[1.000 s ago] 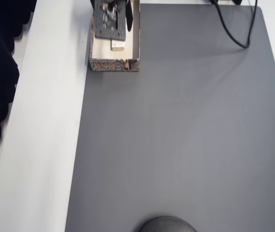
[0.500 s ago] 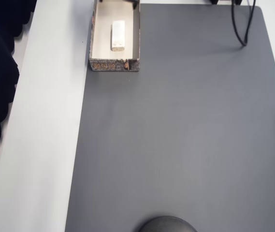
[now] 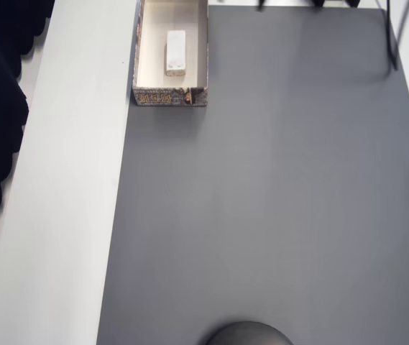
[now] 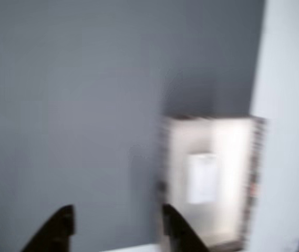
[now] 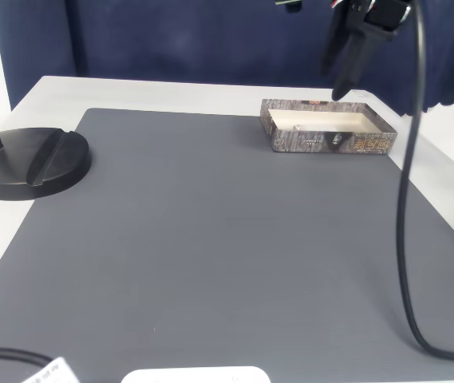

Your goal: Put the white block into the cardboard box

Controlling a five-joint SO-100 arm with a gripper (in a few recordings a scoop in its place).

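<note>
**A:** Overhead view first, left to right: we see the pale table strip [image 3: 67, 180], then the cardboard box [image 3: 170, 96] with the white block [image 3: 176, 52] lying flat inside it, then the bare grey mat [image 3: 276, 201].

**B:** So the block is home. Our gripper [image 5: 342, 76]?

**A:** In the fixed view it hangs above the box, touching nothing. In the wrist view, though blurred, our fingers [image 4: 60, 228] stand apart with nothing between them.

**B:** Then we judge the job is a clean retreat: already up and clear of the box walls, we move sideways over the mat, and mind the cable [image 5: 406, 199] so it doesn't snag.
</note>
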